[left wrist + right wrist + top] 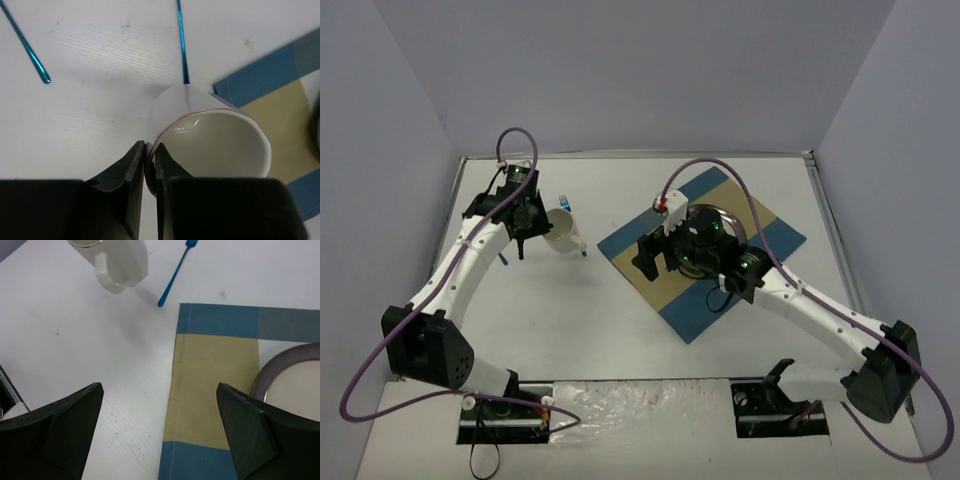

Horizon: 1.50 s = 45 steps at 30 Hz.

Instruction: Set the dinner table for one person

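Left hand (pixel 149 147) clamps the cup (pixel 220 145) by its rim, right hand (pixel 160 390) spread wide, empty

We count one white cup (pixel 560 228), one blue-and-tan placemat (pixel 215 365) and one round plate (pixel 292 390). We also count two thin blue utensils (pixel 182 40) (pixel 26 45). We list one white table (pixel 620 330) beneath them.

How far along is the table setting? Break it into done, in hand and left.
Done: the placemat lies on the table with the plate on it. In hand: the left gripper pinches the rim of the cup, off the placemat. The right gripper hangs open over the placemat. Left: cup and two blue utensils to place by the plate.
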Available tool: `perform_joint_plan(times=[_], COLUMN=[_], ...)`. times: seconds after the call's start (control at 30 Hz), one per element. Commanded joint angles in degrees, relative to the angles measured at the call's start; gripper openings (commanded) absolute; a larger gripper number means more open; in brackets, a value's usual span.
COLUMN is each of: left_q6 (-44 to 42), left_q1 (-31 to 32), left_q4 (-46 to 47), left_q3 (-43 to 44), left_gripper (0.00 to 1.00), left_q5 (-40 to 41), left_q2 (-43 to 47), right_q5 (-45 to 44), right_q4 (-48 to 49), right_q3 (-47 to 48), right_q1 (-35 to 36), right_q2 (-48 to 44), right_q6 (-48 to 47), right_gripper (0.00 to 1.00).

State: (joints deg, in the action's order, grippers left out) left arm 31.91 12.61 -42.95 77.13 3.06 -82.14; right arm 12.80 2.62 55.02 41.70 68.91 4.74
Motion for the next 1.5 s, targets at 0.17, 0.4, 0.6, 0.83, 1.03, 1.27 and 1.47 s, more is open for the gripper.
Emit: perform_joint_plan(times=[0.17,0.4,0.6,0.83,1.03,1.27,1.47], left_q6=[5.71,6.7,7.06,7.3,7.47,7.45,7.38], left_q1=[9.56,12.03,12.41,13.51,13.76,13.67,13.76], left_q4=[0.48,-0.67,-1.26,-1.66,-1.81,-1.97,-2.09], left_q3=[9.81,10.41,10.61,10.71,10.58,10.78,10.56], left_gripper=[0.0,0.0,0.0,0.0,0.0,0.0,0.0], left_q5=[5.24,5.73,5.64,5.29,4.53,3.66,3.0], left_q2=[-1.61,-1.86,-1.27,-1.01,-0.81,-0.25,0.47], right_q5=[-7.78,-11.71,-12.3,-12.36,-12.62,-12.62,-13.12], right_q4=[5.67,6.37,7.78,9.38,12.07,13.83,15.24], right_q3=[11.16,16.6,18.52,19.4,18.83,18.14,17.31], right_q1=[8.76,11.58,12.35,12.44,12.44,12.44,12.44], right_q2=[12.83,19.85,23.16,25.32,25.99,26.43,26.23], right_q6=[-7.47,-10.07,-11.22,-11.77,-11.99,-12.25,-12.41], right_gripper=[0.88,0.83,0.74,0.62,0.52,0.4,0.22])
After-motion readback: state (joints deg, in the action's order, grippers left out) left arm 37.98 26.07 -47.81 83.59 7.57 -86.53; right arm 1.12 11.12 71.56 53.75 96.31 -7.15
